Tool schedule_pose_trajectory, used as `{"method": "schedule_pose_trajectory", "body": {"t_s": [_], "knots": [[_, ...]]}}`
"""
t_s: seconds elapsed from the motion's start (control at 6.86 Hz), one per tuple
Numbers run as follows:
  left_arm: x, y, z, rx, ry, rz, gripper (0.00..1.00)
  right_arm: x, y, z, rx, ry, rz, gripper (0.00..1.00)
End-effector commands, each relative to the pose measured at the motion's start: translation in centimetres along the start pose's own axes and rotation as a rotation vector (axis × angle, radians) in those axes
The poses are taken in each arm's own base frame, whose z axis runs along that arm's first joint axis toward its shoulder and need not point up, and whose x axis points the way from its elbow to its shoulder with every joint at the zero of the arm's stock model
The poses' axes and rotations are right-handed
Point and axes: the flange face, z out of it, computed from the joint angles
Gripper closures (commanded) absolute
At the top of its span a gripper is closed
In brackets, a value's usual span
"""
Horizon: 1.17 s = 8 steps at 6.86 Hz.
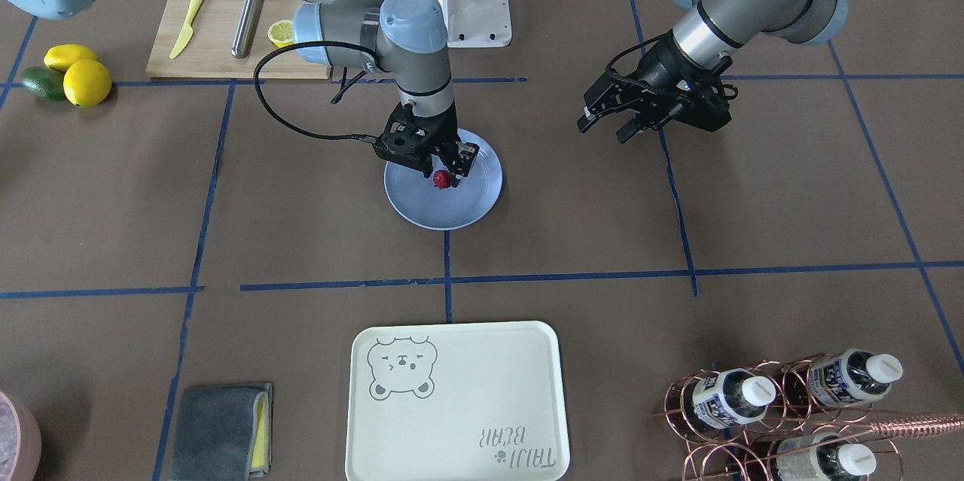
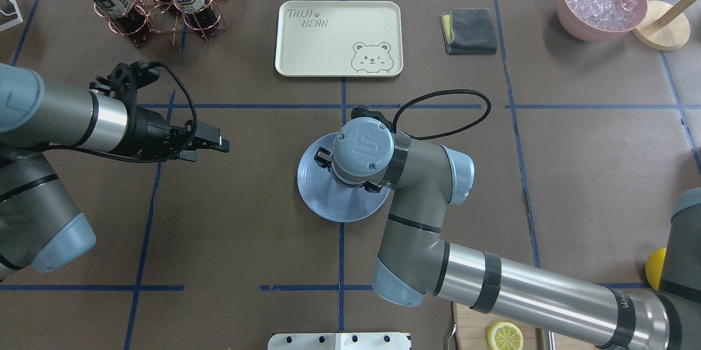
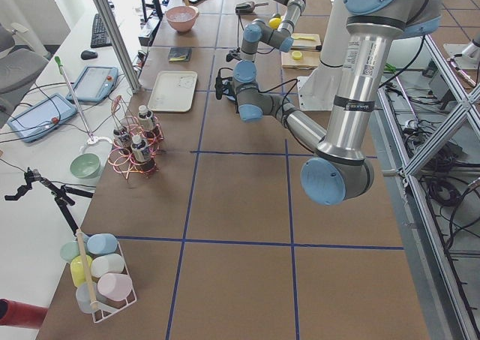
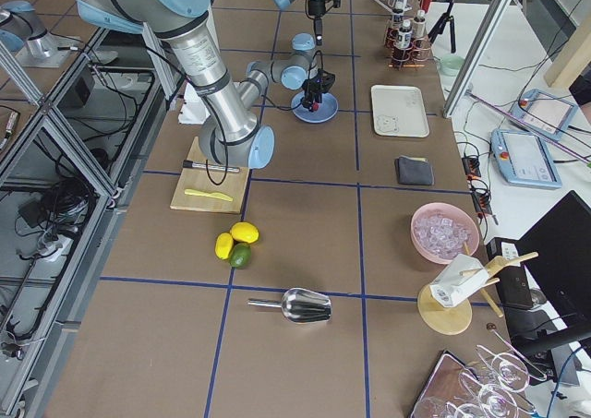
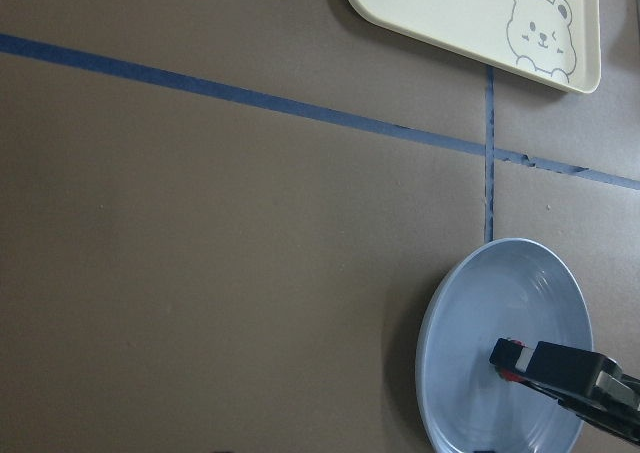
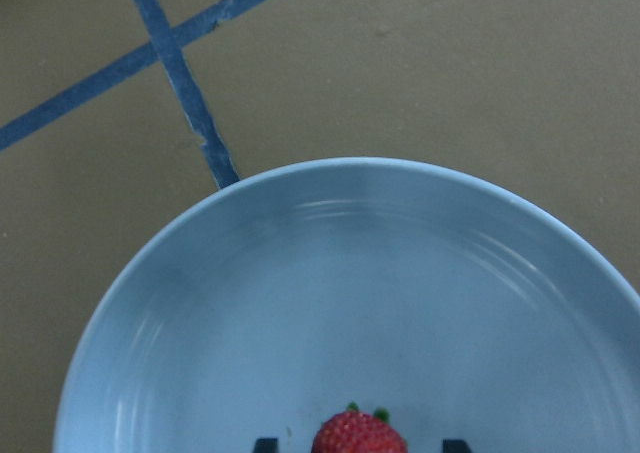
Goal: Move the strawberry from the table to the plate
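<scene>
The strawberry (image 1: 442,179), small and dark red, lies on the light blue-grey plate (image 1: 467,206) in the middle of the brown table (image 1: 565,240). My right gripper (image 1: 449,170) hangs straight down just over it, open. In the right wrist view the strawberry (image 6: 358,435) sits on the plate (image 6: 350,293) between two dark fingertips (image 6: 455,445) that stand clear of it on both sides. In the overhead view my right wrist covers the berry, and only the plate (image 2: 323,196) shows. My left gripper (image 1: 605,127) hovers open and empty to the plate's side.
A cream bear-print tray (image 1: 456,398) lies across from the robot, beyond the plate, with a grey cloth (image 1: 218,428) and a copper bottle rack (image 1: 776,406) to its sides. A cutting board (image 1: 218,37) and lemons with an avocado (image 1: 75,74) lie on the robot's right side.
</scene>
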Motion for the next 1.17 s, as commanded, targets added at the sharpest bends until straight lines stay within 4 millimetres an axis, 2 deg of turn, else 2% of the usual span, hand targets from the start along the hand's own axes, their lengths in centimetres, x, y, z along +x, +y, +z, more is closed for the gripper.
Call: {"method": "schedule_pose_trajectory", "body": {"t_s": [0.0, 0.15, 0.29, 0.44, 0.58, 0.73, 0.88, 1.02], "knots": [[0.0, 0.0, -0.1, 0.001, 0.001, 0.000, 0.16, -0.2, 0.1, -0.7, -0.003, -0.010, -0.005, 0.00], [0.1, -0.1, -0.3, 0.004, 0.003, 0.002, 0.16, 0.4, -0.8, -3.4, 0.000, -0.017, 0.000, 0.00], [-1.0, -0.9, -1.2, 0.024, -0.009, -0.009, 0.16, 4.0, -2.1, -7.4, -0.002, -0.034, 0.004, 0.00], [-3.2, -1.2, -1.7, 0.029, -0.041, 0.064, 0.17, 8.3, -3.8, -11.4, -0.025, -0.075, -0.041, 0.00], [-7.3, -1.3, -2.8, 0.032, -0.099, 0.175, 0.17, 12.9, -7.3, -14.2, -0.067, -0.073, -0.060, 0.00], [-11.6, -2.4, -5.4, 0.054, -0.160, 0.287, 0.17, 17.1, -11.6, -15.5, -0.076, -0.047, -0.077, 0.00], [-16.2, -3.1, -8.3, 0.065, -0.232, 0.421, 0.17, 22.8, -15.9, -16.9, -0.074, -0.010, -0.168, 0.00], [-20.1, -4.5, -11.4, 0.070, -0.286, 0.518, 0.17, 29.7, -21.8, -19.1, -0.073, 0.026, -0.255, 0.00]]}}
